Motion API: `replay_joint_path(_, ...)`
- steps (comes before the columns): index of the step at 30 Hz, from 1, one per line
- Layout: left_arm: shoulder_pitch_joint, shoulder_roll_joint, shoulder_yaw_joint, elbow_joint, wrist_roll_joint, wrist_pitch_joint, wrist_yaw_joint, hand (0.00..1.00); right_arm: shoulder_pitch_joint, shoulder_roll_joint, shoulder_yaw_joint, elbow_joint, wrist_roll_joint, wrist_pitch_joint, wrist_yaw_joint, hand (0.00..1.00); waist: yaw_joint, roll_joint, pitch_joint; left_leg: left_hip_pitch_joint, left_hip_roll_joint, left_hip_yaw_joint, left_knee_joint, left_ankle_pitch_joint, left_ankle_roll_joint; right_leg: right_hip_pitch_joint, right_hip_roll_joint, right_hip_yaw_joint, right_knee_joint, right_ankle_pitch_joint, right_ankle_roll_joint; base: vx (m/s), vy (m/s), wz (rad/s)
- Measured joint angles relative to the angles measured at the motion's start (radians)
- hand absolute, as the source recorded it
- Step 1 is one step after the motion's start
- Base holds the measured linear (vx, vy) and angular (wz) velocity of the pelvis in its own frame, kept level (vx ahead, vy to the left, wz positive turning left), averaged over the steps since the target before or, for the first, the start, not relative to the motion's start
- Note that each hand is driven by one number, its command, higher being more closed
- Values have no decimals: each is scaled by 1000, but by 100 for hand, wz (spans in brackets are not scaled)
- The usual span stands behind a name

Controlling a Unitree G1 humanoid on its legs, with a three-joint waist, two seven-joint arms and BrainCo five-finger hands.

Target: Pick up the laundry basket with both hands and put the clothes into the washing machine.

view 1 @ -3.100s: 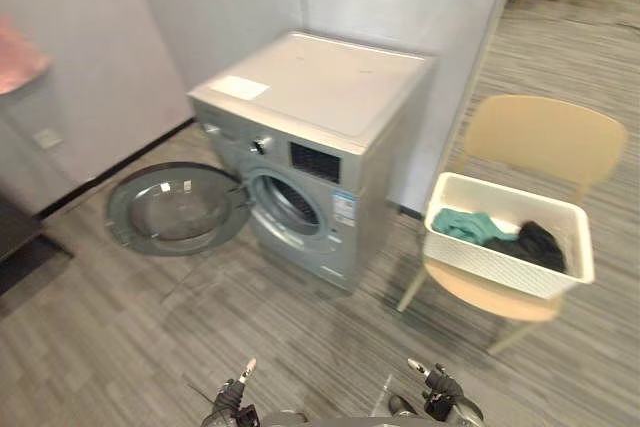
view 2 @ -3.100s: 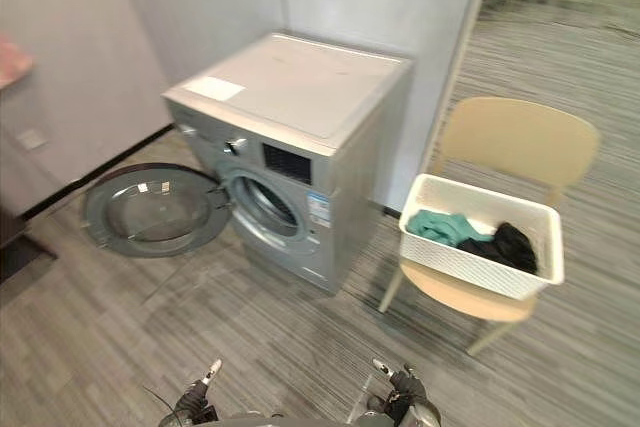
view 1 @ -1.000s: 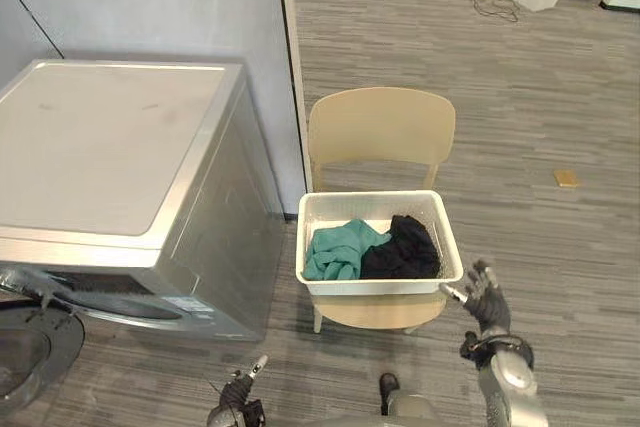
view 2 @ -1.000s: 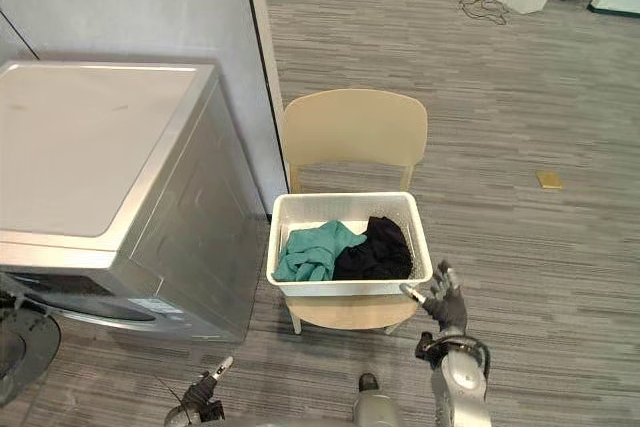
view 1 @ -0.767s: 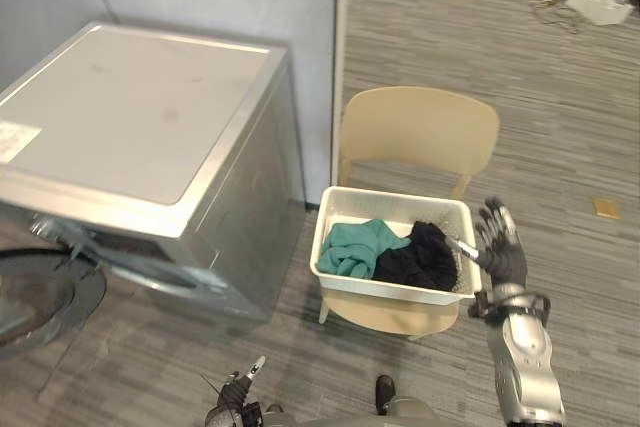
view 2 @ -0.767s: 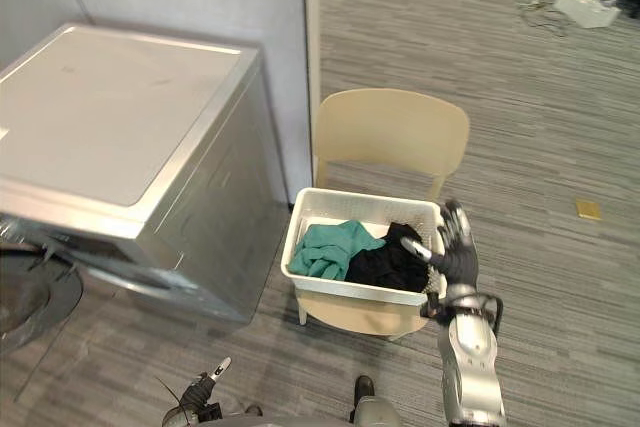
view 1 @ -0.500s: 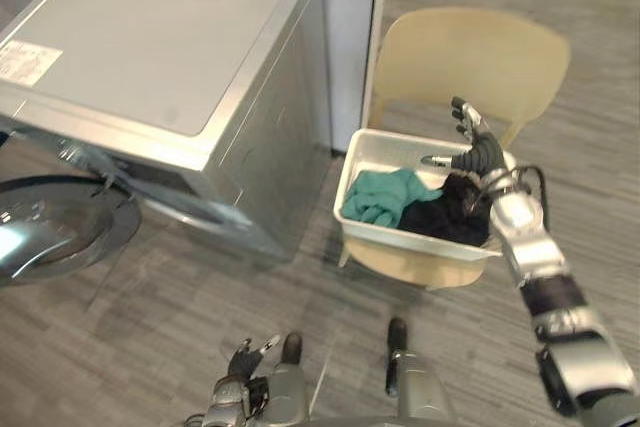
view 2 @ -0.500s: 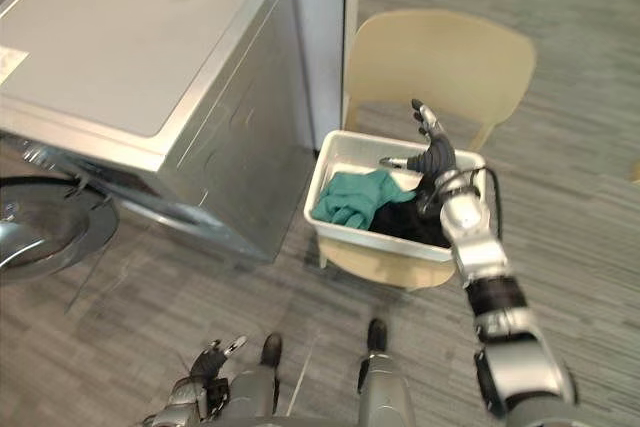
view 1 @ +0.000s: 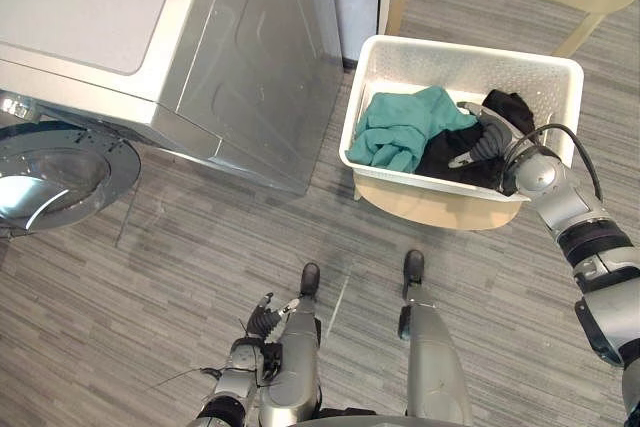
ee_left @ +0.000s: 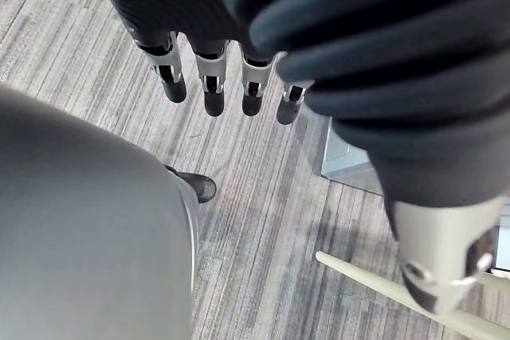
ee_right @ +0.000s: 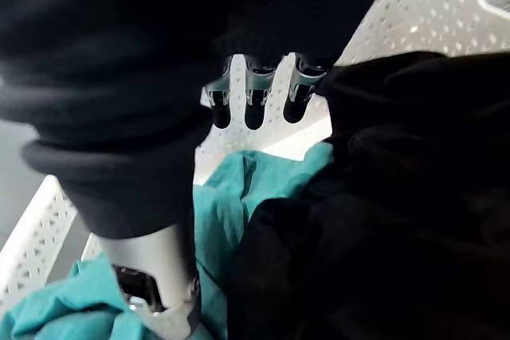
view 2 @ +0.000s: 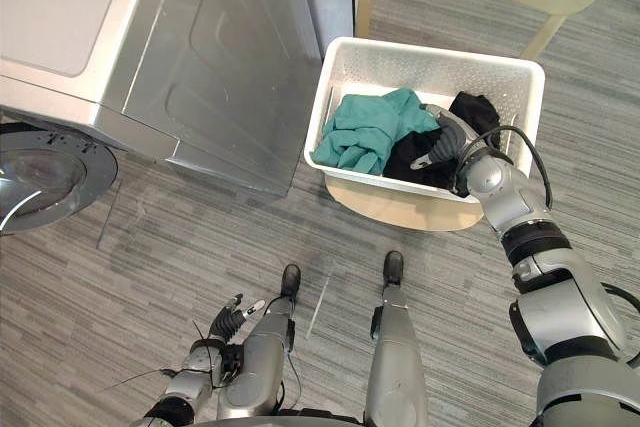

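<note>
Item by item. Laundry basket (view 1: 440, 55): white, perforated walls, rectangular, open side up, sat on the seat of a beige chair (view 1: 450, 209). Its long axis ran across the robot's front, one short end towards the washing machine (view 1: 250, 57), the near long wall facing the robot.

Contents of basket: one teal garment (view 1: 405, 127), crumpled, in the half nearer the machine; one black garment (view 1: 445, 159), bunched, in the other half, the two touching in the middle.

Washing machine: silver-grey, just beside the chair on the robot's left, its round door (view 1: 50, 172) swung wide open, low over the grey floor (view 1: 180, 277). The drum's inside could not be seen.

Right hand (view 1: 485, 142): reached forward and down into the basket from its near right corner, palm over the black garment, fingers (ee_right: 256, 105) loosely extended towards the far wall, thumb apart over the black cloth. Nothing was gripped.

Left hand (view 1: 265, 309): hung low beside the robot, well apart from the basket, fingers (ee_left: 211, 93) straight and pointing at the floor, holding nothing.
</note>
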Motion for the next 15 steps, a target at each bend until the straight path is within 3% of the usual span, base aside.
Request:
replay_joint_path(3,-18,-8,1,0,-2,0,1,0,-7,2,46,0,-27,-1,1,0,24,-3,10,-16,1,-2,2,3,-1,-18,-1,-3,12,-4,-2,30,-8,6)
replay_joint_path(7,-45,-14,2,-1,-5,-1,5,0,-35,32,53,-1,-44,0,-6,0,26,-12,19,-56,-3,-26,4,10,-2,-43,-11,-32,26,-11,0,4,-2,21)
replay_joint_path(15,-56,-20,12,-60,-29,-3,31,0,-111,53,41,13,-65,4,-57,0,58,-32,30,-136,-4,-71,28,14,-7,-88,-18,-77,34,-15,-1,20,3,16)
